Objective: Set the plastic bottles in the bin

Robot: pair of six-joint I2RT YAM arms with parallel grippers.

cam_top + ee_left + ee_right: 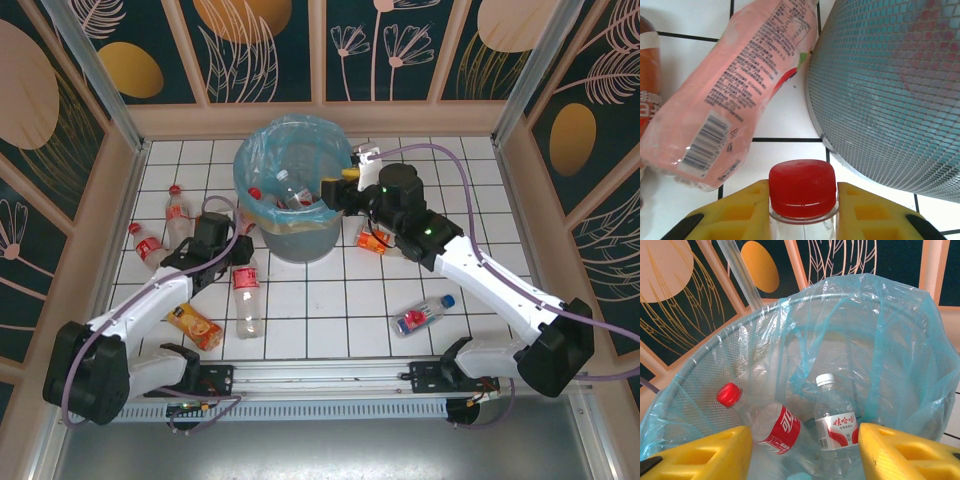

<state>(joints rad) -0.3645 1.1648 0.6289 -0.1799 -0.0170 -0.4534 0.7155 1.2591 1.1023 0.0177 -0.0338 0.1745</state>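
Note:
My left gripper [802, 212] is shut on the neck of a clear bottle with a red cap [802, 182], low on the tiles beside the bin's mesh wall [890, 90]. A pink-labelled bottle [725, 95] lies just ahead of it. In the top view the left gripper [228, 235] sits at the bin's left side. My right gripper [805, 450] hangs open over the bin [880, 290], holding nothing; its place in the top view is the bin's right rim [347, 185]. Inside lie a red-labelled bottle [777, 430] and a white-capped bottle [837, 422].
Loose bottles lie on the tiles: two red-capped ones [175, 212] [148, 245] at the left, an orange one [195, 325], a long clear one [246, 298], an orange one [372, 238] under the right arm, and a blue-capped one [420, 317]. Walls enclose the table.

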